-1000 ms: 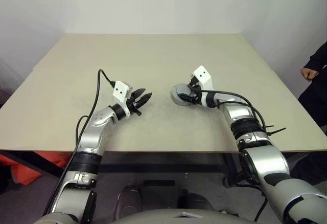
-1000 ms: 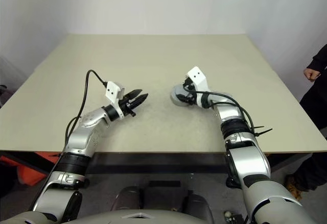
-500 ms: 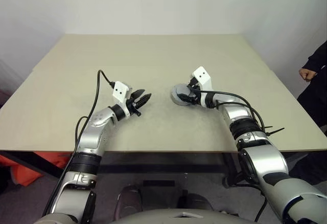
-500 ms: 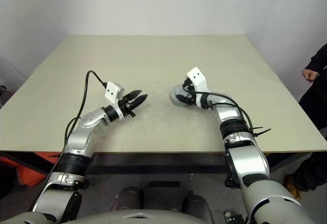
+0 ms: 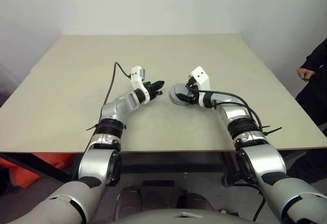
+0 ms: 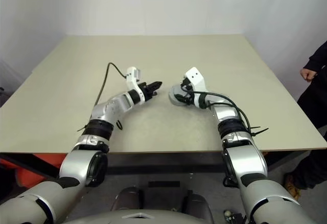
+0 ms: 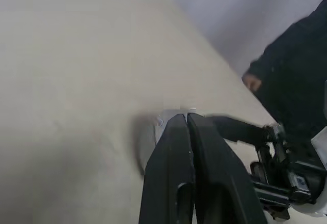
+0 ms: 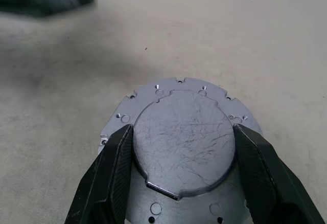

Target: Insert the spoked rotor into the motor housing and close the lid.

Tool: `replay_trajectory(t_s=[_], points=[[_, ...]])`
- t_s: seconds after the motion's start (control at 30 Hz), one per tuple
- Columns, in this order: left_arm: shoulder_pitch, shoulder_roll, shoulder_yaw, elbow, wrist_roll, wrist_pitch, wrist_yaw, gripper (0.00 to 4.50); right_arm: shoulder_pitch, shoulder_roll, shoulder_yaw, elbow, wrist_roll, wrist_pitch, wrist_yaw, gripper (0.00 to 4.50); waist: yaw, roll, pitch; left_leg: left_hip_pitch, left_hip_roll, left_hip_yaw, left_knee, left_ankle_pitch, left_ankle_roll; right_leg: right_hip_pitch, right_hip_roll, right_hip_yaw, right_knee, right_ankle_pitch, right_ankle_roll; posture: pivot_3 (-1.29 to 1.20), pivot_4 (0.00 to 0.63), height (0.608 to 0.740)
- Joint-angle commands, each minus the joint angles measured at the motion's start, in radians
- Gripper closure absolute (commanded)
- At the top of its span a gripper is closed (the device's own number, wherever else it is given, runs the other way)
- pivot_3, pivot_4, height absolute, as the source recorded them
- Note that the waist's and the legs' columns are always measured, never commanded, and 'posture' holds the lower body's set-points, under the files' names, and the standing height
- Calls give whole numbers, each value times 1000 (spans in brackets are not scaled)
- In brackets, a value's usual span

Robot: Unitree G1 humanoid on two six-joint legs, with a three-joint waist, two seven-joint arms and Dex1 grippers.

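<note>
The lid [image 8: 180, 137], a matte grey disc with a notched rim and raised centre, lies on the round grey motor housing [image 5: 176, 97] on the table, right of centre. My right gripper [image 8: 182, 129] is shut on the lid's raised centre, one black finger on each side. My left gripper [image 5: 159, 85] is shut and empty, its tips a short way left of the housing and apart from it. In the left wrist view its two fingers [image 7: 173, 147] press together and point at the housing. The spoked rotor is hidden.
The beige table [image 5: 153, 55] stretches wide behind and to the left of both arms. A person in dark clothing stands beyond the table's right edge, a hand [image 5: 305, 73] showing.
My left arm swung forward and to the right, close to the housing, its wrist rolled and its fingers closed. The right arm and the lid kept still.
</note>
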Motion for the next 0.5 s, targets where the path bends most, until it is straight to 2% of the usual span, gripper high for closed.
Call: replay_trajectory(t_s=[0.03, 0.3, 0.5], points=[[-84, -19, -24, 118, 45, -13, -17, 4486, 7, 4, 3, -67, 4, 16, -11, 1569, 0, 0, 0, 0, 0, 0, 0, 0, 0, 0, 0, 0, 0, 0, 0, 0, 0, 740], [-176, -58, -35, 341, 143, -34, 75, 4486, 35, 2, -9, -159, 18, 52, -30, 1569, 4, 0, 0, -1, 0, 0, -1, 0, 2, 0, 0, 0, -1, 0, 0, 0, 0, 740], [-167, -47, 14, 318, 115, -90, -11, 4486, 43, -4, -15, -173, 23, 64, -42, 1569, 7, -1, 0, 0, 0, -1, -1, 0, 3, 0, 0, 0, -2, 0, 0, 0, 0, 740]])
